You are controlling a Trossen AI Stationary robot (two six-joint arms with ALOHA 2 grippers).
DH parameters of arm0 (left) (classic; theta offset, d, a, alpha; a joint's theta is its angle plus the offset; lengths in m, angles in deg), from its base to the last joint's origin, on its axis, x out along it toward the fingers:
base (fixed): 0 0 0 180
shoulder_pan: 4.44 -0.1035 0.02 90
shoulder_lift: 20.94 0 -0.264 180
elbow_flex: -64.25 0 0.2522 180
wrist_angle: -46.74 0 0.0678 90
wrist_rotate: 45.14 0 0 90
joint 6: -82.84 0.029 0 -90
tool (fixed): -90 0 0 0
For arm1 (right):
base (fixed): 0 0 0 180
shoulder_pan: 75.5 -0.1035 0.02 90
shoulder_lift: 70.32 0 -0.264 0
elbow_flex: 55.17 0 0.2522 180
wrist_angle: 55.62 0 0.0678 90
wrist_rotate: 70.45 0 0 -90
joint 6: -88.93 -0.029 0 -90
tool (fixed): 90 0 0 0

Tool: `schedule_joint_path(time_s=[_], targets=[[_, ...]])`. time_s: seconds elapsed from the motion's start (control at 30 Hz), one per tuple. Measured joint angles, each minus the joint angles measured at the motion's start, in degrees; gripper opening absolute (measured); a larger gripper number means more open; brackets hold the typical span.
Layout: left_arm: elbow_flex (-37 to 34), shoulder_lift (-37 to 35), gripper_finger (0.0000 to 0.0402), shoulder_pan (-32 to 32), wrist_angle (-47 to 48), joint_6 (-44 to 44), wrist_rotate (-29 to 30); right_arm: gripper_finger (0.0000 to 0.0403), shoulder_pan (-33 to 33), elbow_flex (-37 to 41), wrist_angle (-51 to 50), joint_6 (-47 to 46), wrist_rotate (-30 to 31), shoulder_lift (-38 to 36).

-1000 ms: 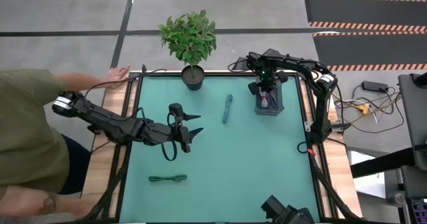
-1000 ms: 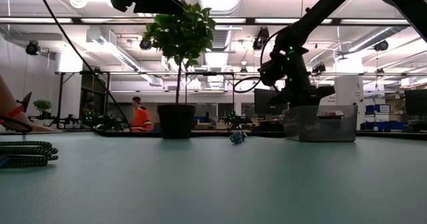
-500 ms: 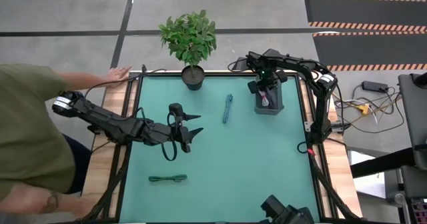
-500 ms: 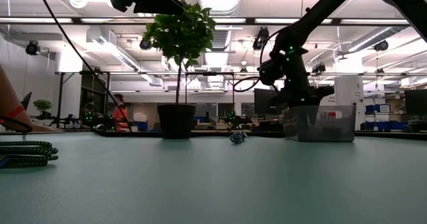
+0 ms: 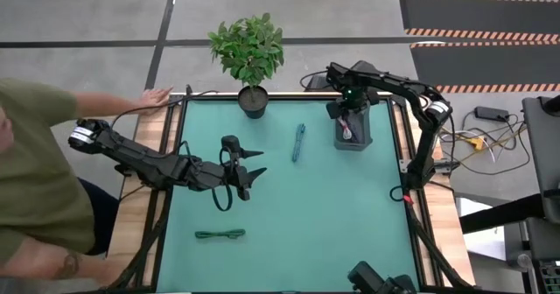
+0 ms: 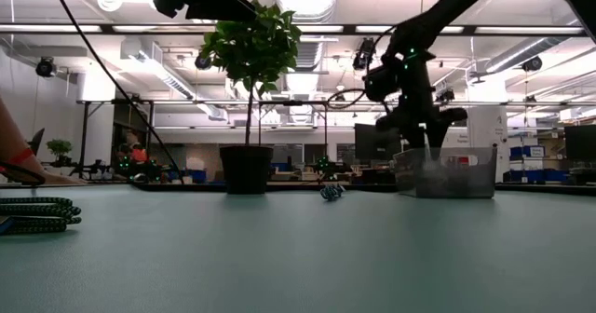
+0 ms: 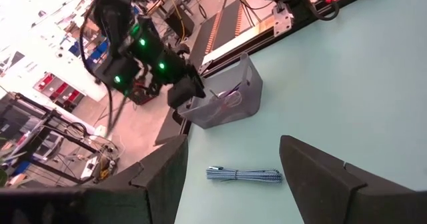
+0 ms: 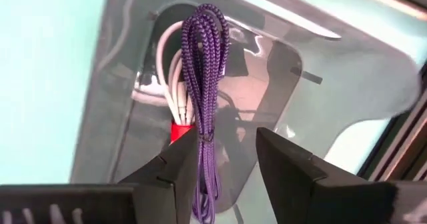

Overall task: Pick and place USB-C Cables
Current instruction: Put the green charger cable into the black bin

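Note:
A purple USB-C cable (image 8: 203, 71) lies in the clear bin (image 5: 353, 129) at the far right, on top of a white cable (image 8: 175, 77) with a red tie. My right gripper (image 8: 227, 157) hovers open just above the bin and touches nothing. A teal cable (image 5: 298, 142) lies flat on the mat at the far middle. A green cable (image 5: 220, 234) lies near the front left. My left gripper (image 5: 260, 161) hangs open over the mat's left middle, holding nothing.
A potted plant (image 5: 253, 101) stands at the far edge, left of the teal cable. A person (image 5: 35, 171) stands at the table's left side with a hand (image 5: 156, 95) on the far left corner. The teal cable lies between the two arms.
My right gripper has opened and let go of the purple cable, which now rests in the bin. The gripper has then risen from inside the bin to just above its rim.

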Motion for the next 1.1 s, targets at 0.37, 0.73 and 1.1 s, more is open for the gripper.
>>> schedule_joint_path(time_s=[0.37, 0.73, 1.1], targets=[[0.0, 0.0, 0.0221, 0.1, 3.0, -8.3, 0.0, 0.0122, -8.6, 1.6, 7.5, 4.8, 2.9, -11.5], [0.0, 0.0, 0.0221, 0.2, 11.6, -24.5, -0.2, 0.0091, -23.8, 11.0, 29.4, 6.2, 3.0, -21.9], [0.0, 0.0, 0.0221, 0.2, 24.4, -39.9, -12.7, 0.0067, -35.1, 23.0, 47.3, 7.9, 3.0, -25.9]])
